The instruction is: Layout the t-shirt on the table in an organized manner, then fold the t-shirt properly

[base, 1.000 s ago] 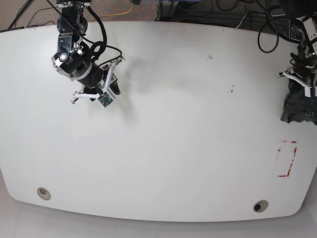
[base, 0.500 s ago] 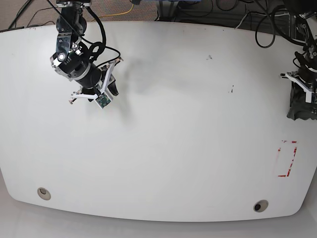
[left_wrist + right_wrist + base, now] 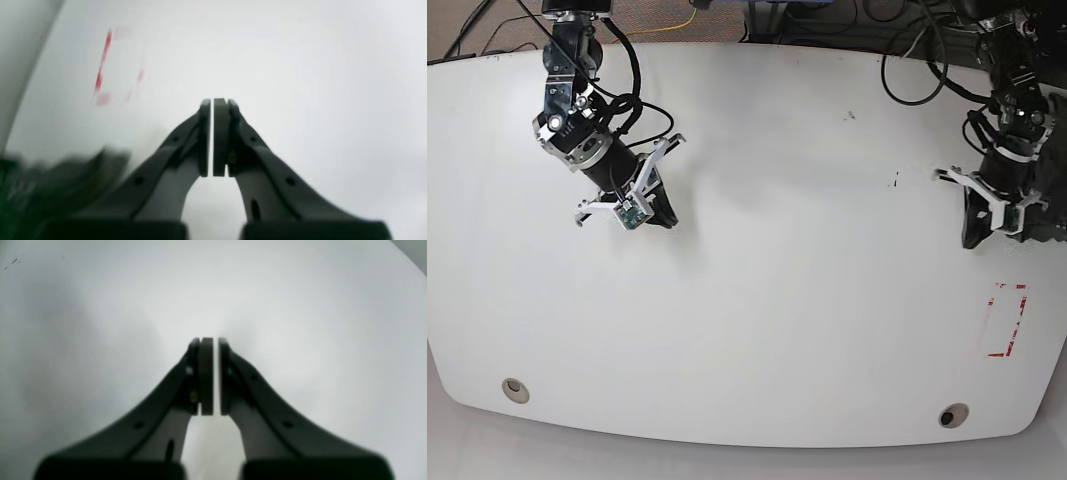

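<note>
Surfaces: smooth white tabletop, matt dark gripper parts

Table (image 3: 787, 250) smooth, white, faint sheen at centre frame; red tape mark (image 3: 1007, 320) at lower right looks matt and worn. Right gripper (image 3: 210, 376) and left gripper (image 3: 213, 136) fingers matt dark plastic. T-shirt (image 3: 63, 180), lower left of the left wrist view, dark soft cloth, blurred

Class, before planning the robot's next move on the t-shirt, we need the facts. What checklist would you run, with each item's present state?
1. Left gripper empty: ok.
2. Right gripper empty: ok.
3. Jaws open, ready to grasp: not ok, both shut.
4. T-shirt spread flat: not ok, it looks bunched beside the left gripper.
5. T-shirt wholly on the table: cannot tell.
</note>
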Tool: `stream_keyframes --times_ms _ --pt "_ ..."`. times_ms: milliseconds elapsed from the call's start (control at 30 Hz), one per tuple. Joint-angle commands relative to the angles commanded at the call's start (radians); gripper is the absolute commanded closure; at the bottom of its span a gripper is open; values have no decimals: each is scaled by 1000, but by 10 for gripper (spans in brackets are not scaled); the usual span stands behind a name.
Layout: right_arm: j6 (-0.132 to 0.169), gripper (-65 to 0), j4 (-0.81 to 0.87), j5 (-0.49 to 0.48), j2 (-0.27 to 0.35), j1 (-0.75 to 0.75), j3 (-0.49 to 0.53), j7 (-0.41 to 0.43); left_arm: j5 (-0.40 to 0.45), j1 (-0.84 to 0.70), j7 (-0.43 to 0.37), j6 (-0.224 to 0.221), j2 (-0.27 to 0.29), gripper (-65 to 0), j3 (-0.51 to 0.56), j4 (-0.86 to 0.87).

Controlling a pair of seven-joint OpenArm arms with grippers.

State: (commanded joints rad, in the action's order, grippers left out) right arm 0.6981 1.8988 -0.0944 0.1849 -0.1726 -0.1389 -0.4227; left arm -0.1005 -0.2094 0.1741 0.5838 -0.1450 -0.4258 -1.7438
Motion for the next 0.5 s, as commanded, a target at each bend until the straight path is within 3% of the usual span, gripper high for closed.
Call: stream_keyframes --times_ms 67,233,500 --pt "0 -5 -28 46 -2 -21 2 81 21 -15 -43 0 14 0 43 -3" --pt "0 -2 -64 57 -2 -97 -14 219 23 -83 -83 0 12 0 126 -6" --pt "-28 -2 -29 51 -11 -273 -101 276 23 -249 -95 0 15 0 184 -94"
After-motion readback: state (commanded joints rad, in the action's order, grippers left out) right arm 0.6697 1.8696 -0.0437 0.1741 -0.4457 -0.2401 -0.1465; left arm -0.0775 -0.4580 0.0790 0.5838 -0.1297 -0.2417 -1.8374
